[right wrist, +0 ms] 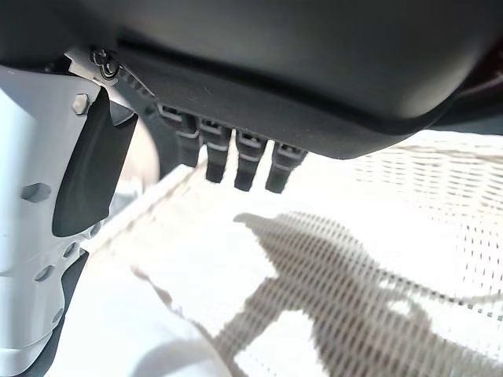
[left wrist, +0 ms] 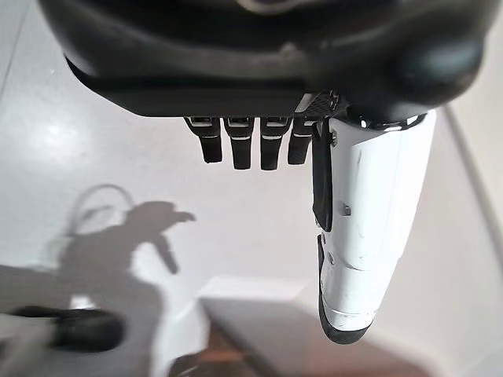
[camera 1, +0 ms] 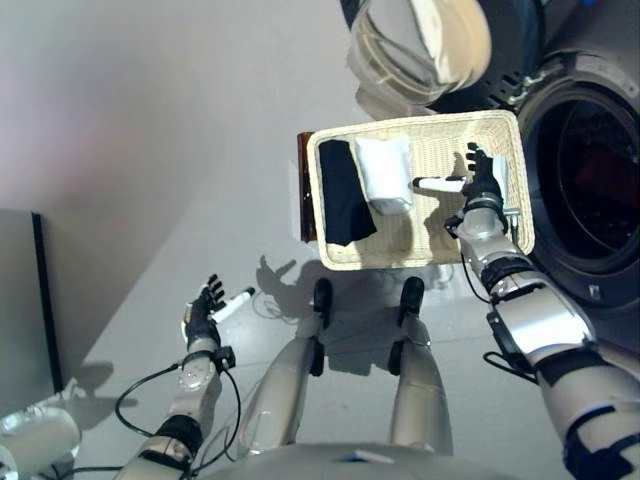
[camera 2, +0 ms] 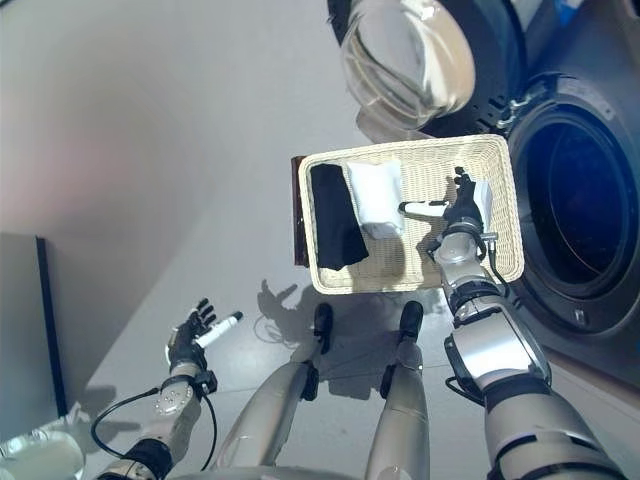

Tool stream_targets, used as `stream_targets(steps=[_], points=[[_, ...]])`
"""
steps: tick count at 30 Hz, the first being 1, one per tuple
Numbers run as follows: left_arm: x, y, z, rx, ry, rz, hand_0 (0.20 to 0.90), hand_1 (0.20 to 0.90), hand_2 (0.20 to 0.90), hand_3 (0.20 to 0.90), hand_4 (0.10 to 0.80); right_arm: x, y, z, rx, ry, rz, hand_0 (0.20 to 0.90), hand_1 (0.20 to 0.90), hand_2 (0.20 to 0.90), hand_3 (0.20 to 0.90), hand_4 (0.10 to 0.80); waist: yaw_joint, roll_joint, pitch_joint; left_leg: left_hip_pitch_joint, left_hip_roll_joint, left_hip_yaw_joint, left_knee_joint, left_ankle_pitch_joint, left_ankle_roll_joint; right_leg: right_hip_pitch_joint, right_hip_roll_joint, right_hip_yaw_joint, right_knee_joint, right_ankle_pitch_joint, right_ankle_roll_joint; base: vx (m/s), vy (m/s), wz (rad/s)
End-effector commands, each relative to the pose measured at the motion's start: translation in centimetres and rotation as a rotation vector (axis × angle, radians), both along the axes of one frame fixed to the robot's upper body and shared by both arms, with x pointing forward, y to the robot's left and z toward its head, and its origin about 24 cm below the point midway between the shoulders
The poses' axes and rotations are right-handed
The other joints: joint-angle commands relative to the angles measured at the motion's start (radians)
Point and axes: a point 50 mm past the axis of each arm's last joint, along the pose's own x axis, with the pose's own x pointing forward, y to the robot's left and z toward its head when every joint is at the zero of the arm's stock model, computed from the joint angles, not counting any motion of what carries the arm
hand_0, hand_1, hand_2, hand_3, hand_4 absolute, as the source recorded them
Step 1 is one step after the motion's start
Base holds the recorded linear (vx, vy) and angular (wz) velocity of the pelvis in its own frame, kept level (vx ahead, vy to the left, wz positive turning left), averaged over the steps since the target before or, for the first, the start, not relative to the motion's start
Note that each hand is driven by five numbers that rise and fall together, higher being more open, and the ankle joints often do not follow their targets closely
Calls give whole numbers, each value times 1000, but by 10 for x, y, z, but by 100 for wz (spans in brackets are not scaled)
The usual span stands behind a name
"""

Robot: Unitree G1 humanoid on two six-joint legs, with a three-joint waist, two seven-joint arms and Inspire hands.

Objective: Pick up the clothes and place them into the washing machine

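Observation:
A shallow wicker basket (camera 1: pixel 340 255) rests on a low dark brown box (camera 1: pixel 303 190) beside the washing machine (camera 1: pixel 590 180). In it lie a black garment (camera 1: pixel 343 195) and a folded white garment (camera 1: pixel 385 172), side by side. My right hand (camera 1: pixel 480 180) is open above the basket's right half, its white-covered thumb pointing toward the white garment, holding nothing; the basket's weave (right wrist: pixel 377 259) shows past its fingers in the right wrist view. My left hand (camera 1: pixel 207 305) is open and empty over the floor at lower left.
The machine's drum (camera 2: pixel 575 215) gapes dark at the right, its round glass door (camera 1: pixel 415 45) swung open above the basket. A dark-edged grey panel (camera 1: pixel 25 300) stands at the far left. Grey floor (camera 1: pixel 150 150) spreads to the left of the basket.

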Motion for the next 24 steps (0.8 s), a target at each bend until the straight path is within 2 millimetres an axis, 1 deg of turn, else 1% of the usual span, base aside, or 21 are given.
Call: stream_targets(steps=[1, 4, 5, 7, 10, 13, 14, 15, 18, 20, 21, 22, 23, 24], points=[[18, 33, 47, 102, -237, 84, 900, 900, 900, 900, 800, 17, 5, 49, -95, -140, -2, 900, 900, 900, 900, 800, 31, 0, 27, -61, -13, 3, 57, -30, -52, 69, 5, -26, 11, -70, -7, -6, -10, 23], [31, 32, 75, 140, -361, 58, 900, 900, 900, 900, 800, 19, 6, 58, -127, -139, -21, 900, 900, 900, 900, 800, 47, -10, 42, -81, -22, -12, 69, -32, -51, 62, -3, -41, 29, -79, -6, -8, 12, 19], [34, 29, 81, 146, -386, 42, 900, 900, 900, 900, 800, 19, 6, 57, -130, -129, -27, 900, 900, 900, 900, 800, 54, -11, 47, -89, -25, -17, 74, -33, -50, 56, -6, -47, 39, -83, -7, -6, 30, 16], [38, 28, 94, 164, -442, 36, 900, 900, 900, 900, 800, 20, 4, 64, -155, -129, -47, 900, 900, 900, 900, 800, 64, -15, 57, -109, -31, -24, 91, -38, -49, 39, -9, -53, 64, -96, -8, -7, 24, 20], [47, 27, 109, 172, -506, 40, 900, 900, 900, 900, 800, 23, 7, 74, -160, -151, -57, 900, 900, 900, 900, 800, 70, -21, 73, -151, -36, -27, 134, -53, -46, -2, -11, -56, 117, -117, -12, -9, 39, 22], [54, 18, 123, 165, -565, 19, 900, 900, 900, 900, 800, 24, 8, 77, -186, -138, -70, 900, 900, 900, 900, 800, 82, -23, 88, -195, -43, -32, 177, -69, -43, -41, -15, -62, 168, -138, -16, 12, 37, 13], [55, 15, 126, 162, -584, 10, 900, 900, 900, 900, 800, 24, 6, 78, -208, -123, -82, 900, 900, 900, 900, 800, 87, -23, 91, -206, -45, -33, 183, -71, -43, -50, -19, -65, 178, -144, -16, 127, 8, 21], [56, 12, 131, 156, -605, 0, 900, 900, 900, 900, 800, 24, 5, 81, -238, -107, -94, 900, 900, 900, 900, 800, 94, -24, 90, -209, -47, -43, 195, -109, -47, -53, -19, -60, 198, -184, -10, 128, 20, 22], [60, 2, 147, 146, -679, -28, 900, 900, 900, 900, 800, 24, -1, 94, -330, -94, -129, 900, 900, 900, 900, 800, 108, -17, 107, -255, -52, -48, 219, -112, -45, -95, -25, -63, 237, -200, -14, 48, 30, 14], [62, -3, 153, 143, -703, -40, 900, 900, 900, 900, 800, 23, -6, 106, -395, -89, -147, 900, 900, 900, 900, 800, 117, -8, 120, -273, -56, -49, 218, -111, -46, -113, -28, -66, 246, -207, -16, 19, 29, 5], [62, -4, 152, 142, -699, -38, 900, 900, 900, 900, 800, 23, -8, 108, -436, -74, -150, 900, 900, 900, 900, 800, 120, -4, 126, -281, -57, -51, 217, -108, -47, -120, -31, -66, 247, -207, -16, 24, 19, 7], [62, -6, 150, 142, -690, -43, 900, 900, 900, 900, 800, 23, -9, 113, -493, -53, -153, 790, 790, 790, 790, 722, 123, 1, 133, -292, -58, -52, 214, -105, -47, -127, -34, -68, 247, -208, -16, 30, 19, 6], [63, -7, 149, 141, -686, -43, 900, 900, 900, 900, 800, 23, -9, 116, -502, -56, -154, 790, 790, 790, 790, 722, 123, 4, 139, -297, -60, -54, 212, -102, -47, -133, -35, -69, 249, -209, -16, 32, 31, 12], [64, -8, 148, 141, -678, -40, 900, 900, 900, 900, 800, 23, -9, 119, -511, -54, -159, 373, 373, 373, 373, 424, 123, 6, 143, -299, -60, -54, 209, -100, -47, -140, -35, -68, 251, -209, -16, 43, 41, 11]])
